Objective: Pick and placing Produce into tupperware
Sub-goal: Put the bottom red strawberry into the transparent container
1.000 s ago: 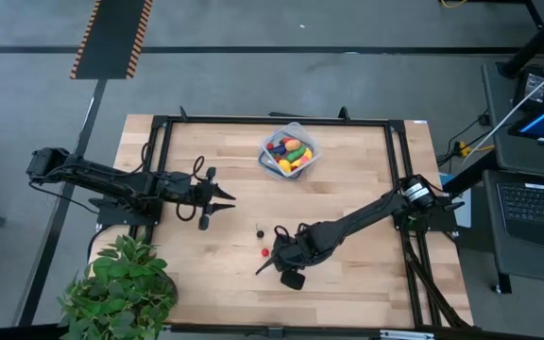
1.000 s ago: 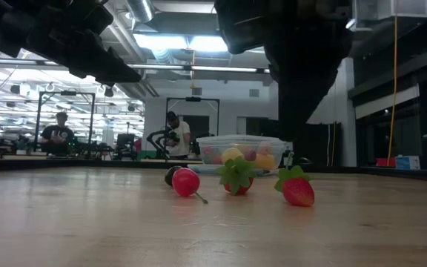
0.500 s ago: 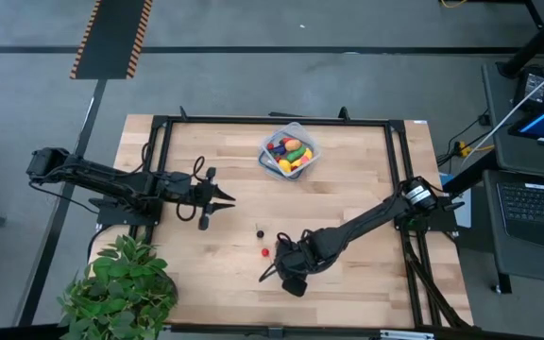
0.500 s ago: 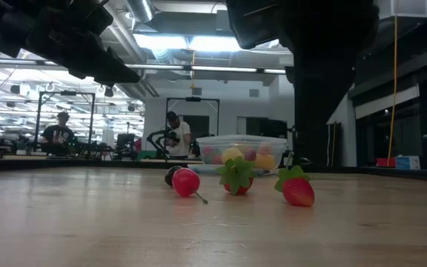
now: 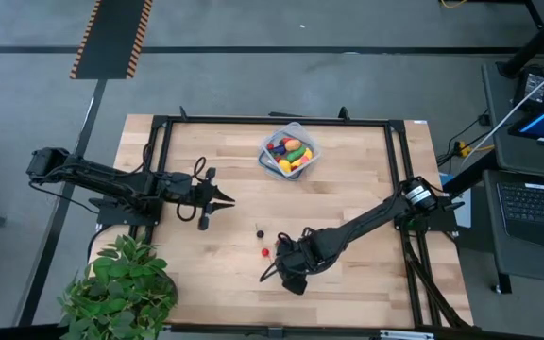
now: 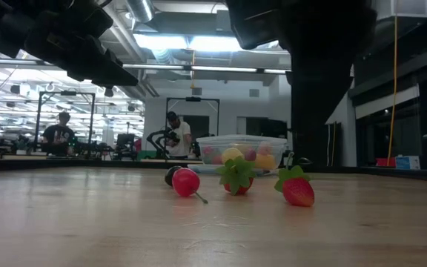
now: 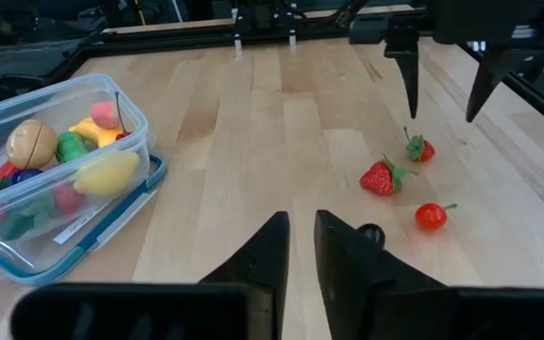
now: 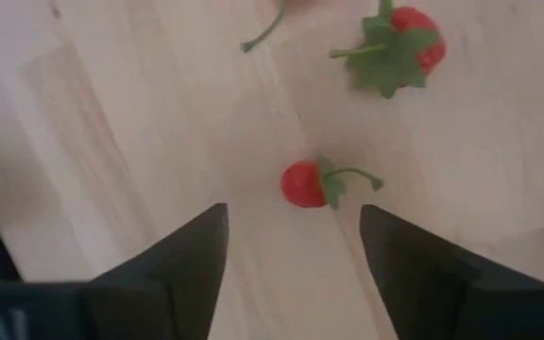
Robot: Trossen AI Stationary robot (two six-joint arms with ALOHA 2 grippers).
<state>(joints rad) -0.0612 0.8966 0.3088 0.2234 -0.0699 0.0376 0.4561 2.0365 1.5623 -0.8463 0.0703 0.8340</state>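
Right gripper fingers spread apart, hovering over a small strawberry on the table, holding nothing. Left gripper nearly shut, empty, waiting at the table's left side. Container with produce sits near the far edge.

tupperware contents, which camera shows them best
The left wrist view: it looks down into the tupperware, so separate produce pieces show. The high view shows the tupperware small, its contents a colourful cluster. The low view sees it side-on, far off. The right wrist view misses it.
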